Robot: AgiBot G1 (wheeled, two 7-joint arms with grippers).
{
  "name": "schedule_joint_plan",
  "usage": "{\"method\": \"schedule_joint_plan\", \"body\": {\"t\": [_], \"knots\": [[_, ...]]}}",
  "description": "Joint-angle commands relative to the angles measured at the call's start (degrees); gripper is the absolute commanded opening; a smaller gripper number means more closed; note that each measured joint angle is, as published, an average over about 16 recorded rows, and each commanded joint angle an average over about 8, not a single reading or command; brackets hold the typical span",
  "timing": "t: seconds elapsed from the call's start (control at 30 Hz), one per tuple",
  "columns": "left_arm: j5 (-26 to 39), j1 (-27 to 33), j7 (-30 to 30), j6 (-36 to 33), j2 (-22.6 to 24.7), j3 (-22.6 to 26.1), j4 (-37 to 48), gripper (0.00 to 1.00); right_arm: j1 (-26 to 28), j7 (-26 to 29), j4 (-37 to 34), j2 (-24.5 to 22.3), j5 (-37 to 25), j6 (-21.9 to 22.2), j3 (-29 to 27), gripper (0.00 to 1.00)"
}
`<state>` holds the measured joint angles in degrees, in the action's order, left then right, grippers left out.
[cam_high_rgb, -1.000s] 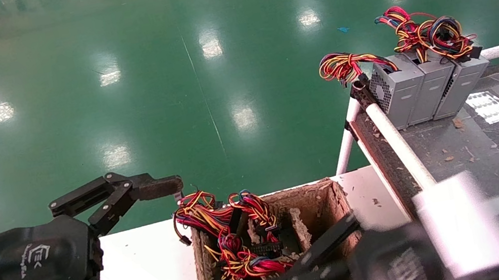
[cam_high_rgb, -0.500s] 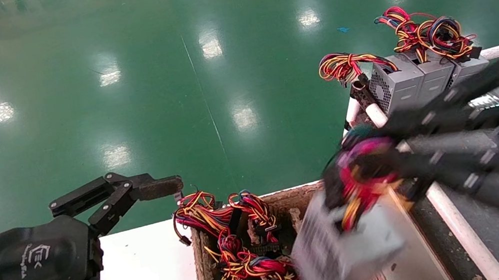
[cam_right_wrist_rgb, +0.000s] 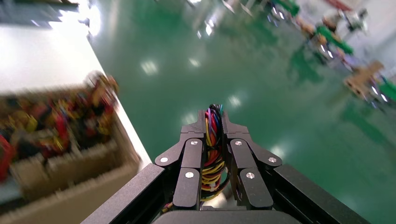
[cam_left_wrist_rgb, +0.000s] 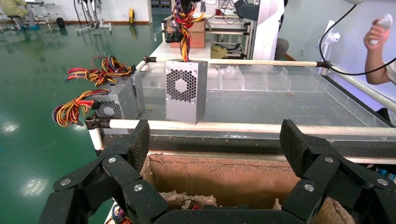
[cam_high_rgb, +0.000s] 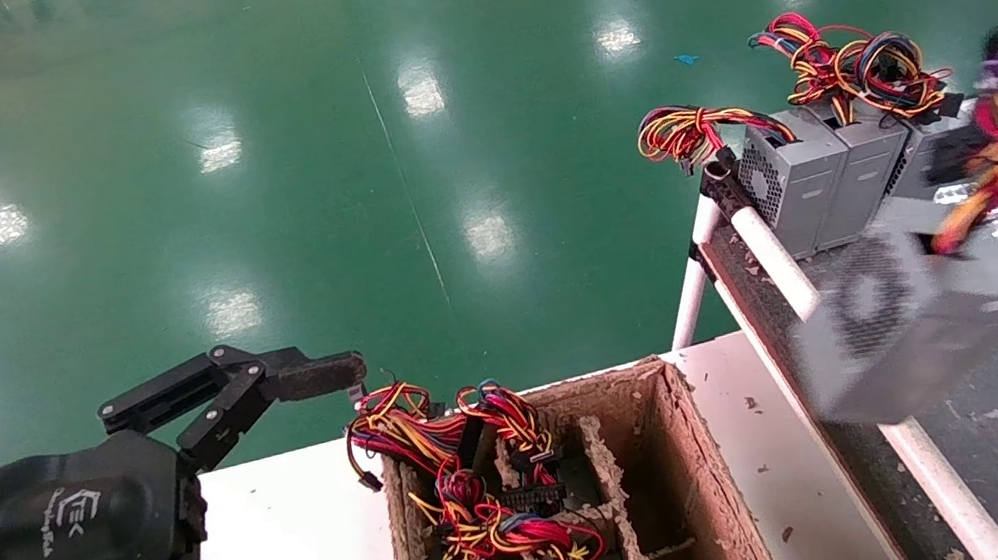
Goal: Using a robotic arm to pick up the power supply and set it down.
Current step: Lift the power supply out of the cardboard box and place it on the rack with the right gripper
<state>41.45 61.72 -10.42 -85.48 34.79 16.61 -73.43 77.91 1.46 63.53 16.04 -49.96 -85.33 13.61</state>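
Below, glossy green floor (cam_high_rgb: 394,135); white table (cam_high_rgb: 295,517).

We see a matt grey metal power supply (cam_high_rgb: 912,322) with a perforated grille, a rough, fraying brown cardboard box (cam_high_rgb: 695,480), a glossy green floor (cam_high_rgb: 338,165) mirroring lamps, and matt black plastic fingers (cam_left_wrist_rgb: 135,149) with textured pads.

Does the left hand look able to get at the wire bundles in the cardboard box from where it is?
Probably yes. The left hand hovers open beside the cardboard box, whose top is open, with the wire bundles exposed and nothing between.
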Motion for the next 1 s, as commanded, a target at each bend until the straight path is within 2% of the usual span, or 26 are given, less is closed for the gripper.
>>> {"method": "schedule_joint_plan", "body": {"t": [0.03, 0.2, 0.37, 0.67, 1.0], "knots": [[0.0, 0.0, 0.0, 0.0, 0.0, 0.01, 0.0, 1.0, 1.03, -0.99, -2.13, -0.84, -2.16, -0.32, 0.25, 0.0], [-0.02, 0.01, 0.01, 0.01, -0.01, 0.02, 0.0, 1.0, 2.42, -3.76, -5.83, -1.61, -7.35, -0.06, 1.34, 0.0], [-0.03, 0.01, 0.02, 0.02, -0.02, 0.04, 0.0, 1.0, 3.6, -5.45, -9.66, 0.06, -11.4, -0.22, 3.05, 0.0], [-0.05, 0.02, 0.04, 0.03, -0.03, 0.07, 0.0, 1.0, 9.02, -7.95, -16.53, 6.76, -18.19, -0.53, 6.48, 0.0], [-0.07, 0.02, 0.05, 0.05, -0.04, 0.11, 0.0, 1.0, 20.77, -9.62, -24.19, 15.98, -26.69, -1.44, 10.93, 0.0]]}}
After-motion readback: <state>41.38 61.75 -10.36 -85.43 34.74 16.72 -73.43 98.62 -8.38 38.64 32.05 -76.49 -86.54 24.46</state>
